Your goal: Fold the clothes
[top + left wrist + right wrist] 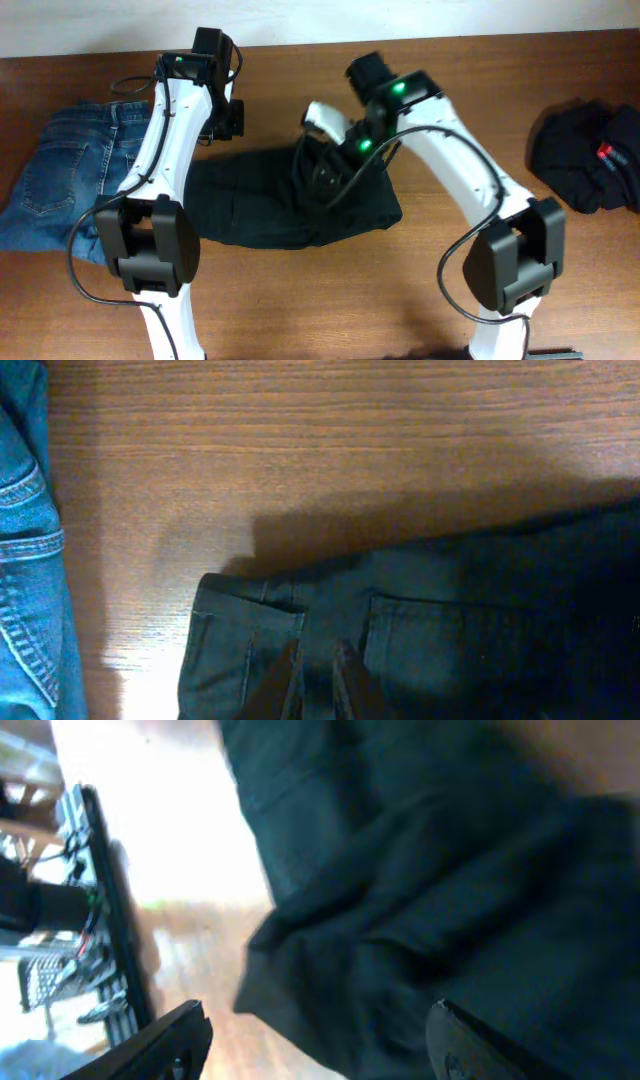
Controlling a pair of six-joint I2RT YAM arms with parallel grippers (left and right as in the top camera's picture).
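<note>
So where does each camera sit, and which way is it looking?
Overhead: fixed above the table, looking straight down; shows left arm, right arm, black trousers, blue jeans.
Left wrist: on the left arm, looking down at the trousers' waistband; left gripper at bottom edge.
Right wrist: on the right arm, close over the trousers; right gripper open, fingers at bottom corners.
Shared: all three see the trousers; overhead and left wrist also the jeans.
</note>
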